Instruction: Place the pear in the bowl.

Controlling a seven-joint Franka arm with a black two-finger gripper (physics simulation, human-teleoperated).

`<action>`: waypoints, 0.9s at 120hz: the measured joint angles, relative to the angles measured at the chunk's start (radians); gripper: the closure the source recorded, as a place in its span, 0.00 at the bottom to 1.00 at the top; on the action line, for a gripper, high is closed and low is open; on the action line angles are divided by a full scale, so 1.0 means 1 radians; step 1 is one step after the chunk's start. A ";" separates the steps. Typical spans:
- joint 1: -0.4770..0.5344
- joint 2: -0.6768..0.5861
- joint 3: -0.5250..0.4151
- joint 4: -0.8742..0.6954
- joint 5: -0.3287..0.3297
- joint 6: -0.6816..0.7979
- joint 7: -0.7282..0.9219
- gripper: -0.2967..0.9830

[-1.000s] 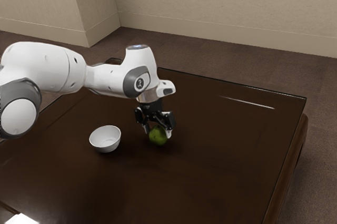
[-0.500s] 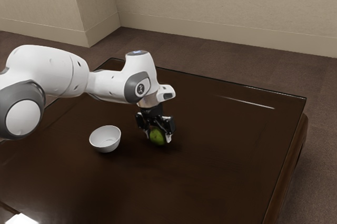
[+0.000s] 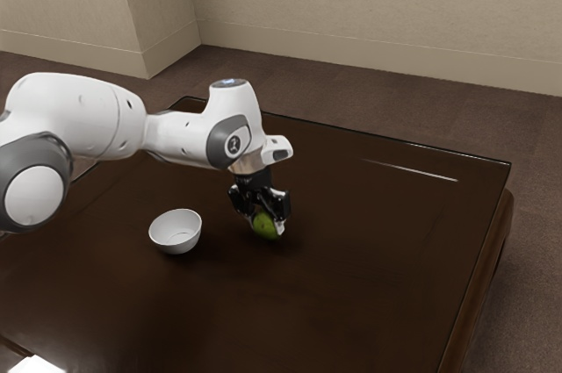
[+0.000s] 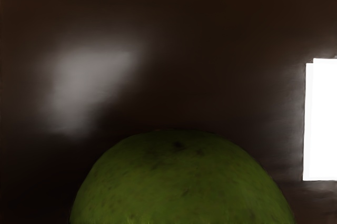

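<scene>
Black two-finger gripper (image 3: 266, 225) closed on rounded green pear (image 4: 181, 182); grasp judged done. Transfer and release remain: white round bowl (image 3: 176, 242) sits apart, toward exterior view's left.

You're seeing the bowl (image 3: 176, 234) resting on the table (image 3: 360, 259), apart from the pear (image 3: 264, 225) and to its left in the exterior view. Your gripper (image 3: 267, 225) is holding the pear from above; the wall (image 3: 378, 9) is standing beyond the table.

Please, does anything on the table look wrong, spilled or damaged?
Nothing looks spilled or damaged: bowl and pear look whole. The only oddity is a glaring white patch at the exterior view's lower left; I cannot tell what it is.
</scene>
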 joint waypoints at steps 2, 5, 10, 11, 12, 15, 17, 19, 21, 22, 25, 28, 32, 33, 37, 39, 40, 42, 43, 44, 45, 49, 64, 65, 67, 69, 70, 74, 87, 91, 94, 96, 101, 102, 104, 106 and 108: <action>0.000 -0.004 0.001 -0.001 0.001 0.000 -0.001 0.59; 0.000 -0.014 0.002 -0.006 0.003 0.001 -0.004 0.60; 0.000 -0.044 0.009 -0.025 0.006 0.001 -0.008 0.61; 0.000 -0.053 0.012 -0.030 0.006 0.001 -0.009 0.61; 0.000 -0.061 0.016 -0.036 0.007 0.001 -0.009 0.62; 0.001 -0.093 0.027 -0.061 0.009 0.002 -0.012 0.62; 0.002 -0.114 0.035 -0.079 0.011 0.002 -0.013 0.62; 0.004 -0.135 0.042 -0.097 0.013 0.002 -0.015 0.63; 0.007 -0.155 0.048 -0.115 0.015 0.002 -0.017 0.63; 0.009 -0.166 0.050 -0.125 0.015 0.002 -0.018 0.63; 0.016 -0.198 0.057 -0.157 0.017 0.002 -0.020 0.63; 0.024 -0.227 0.068 -0.188 0.019 0.003 -0.023 0.64; 0.035 -0.257 0.088 -0.221 0.021 0.003 -0.025 0.64; 0.038 -0.263 0.091 -0.228 0.022 0.003 -0.026 0.64; 0.055 -0.281 0.102 -0.247 0.027 0.003 -0.029 0.64; 0.065 -0.286 0.106 -0.253 0.030 0.003 -0.030 0.64; 0.070 -0.288 0.108 -0.255 0.032 0.003 -0.030 0.64; 0.080 -0.291 0.110 -0.258 0.034 0.003 -0.031 0.64; 0.086 -0.292 0.111 -0.260 0.036 0.003 -0.032 0.64; 0.091 -0.293 0.111 -0.261 0.037 0.003 -0.033 0.64; 0.097 -0.293 0.112 -0.262 0.038 0.003 -0.033 0.64; 0.121 -0.294 0.114 -0.264 0.043 0.003 -0.035 0.64; 0.176 -0.281 0.115 -0.265 0.052 0.003 -0.041 0.62; 0.177 -0.281 0.115 -0.265 0.052 0.003 -0.041 0.62; 0.179 -0.280 0.115 -0.266 0.052 0.003 -0.041 0.62; 0.181 -0.279 0.115 -0.266 0.052 0.003 -0.042 0.62; 0.183 -0.279 0.115 -0.267 0.053 0.003 -0.042 0.61; 0.189 -0.278 0.115 -0.269 0.053 0.003 -0.043 0.61; 0.197 -0.276 0.115 -0.274 0.052 0.003 -0.044 0.59; 0.194 -0.278 0.115 -0.279 0.052 0.003 -0.045 0.59; 0.192 -0.282 0.114 -0.290 0.051 0.003 -0.045 0.58; 0.191 -0.285 0.114 -0.297 0.051 0.003 -0.045 0.58; 0.189 -0.295 0.114 -0.313 0.050 0.003 -0.046 0.57; 0.189 -0.297 0.114 -0.316 0.050 0.003 -0.046 0.57; 0.189 -0.301 0.113 -0.322 0.049 0.003 -0.046 0.57; 0.189 -0.304 0.113 -0.328 0.049 0.004 -0.046 0.57; 0.189 -0.306 0.113 -0.332 0.048 0.005 -0.046 0.56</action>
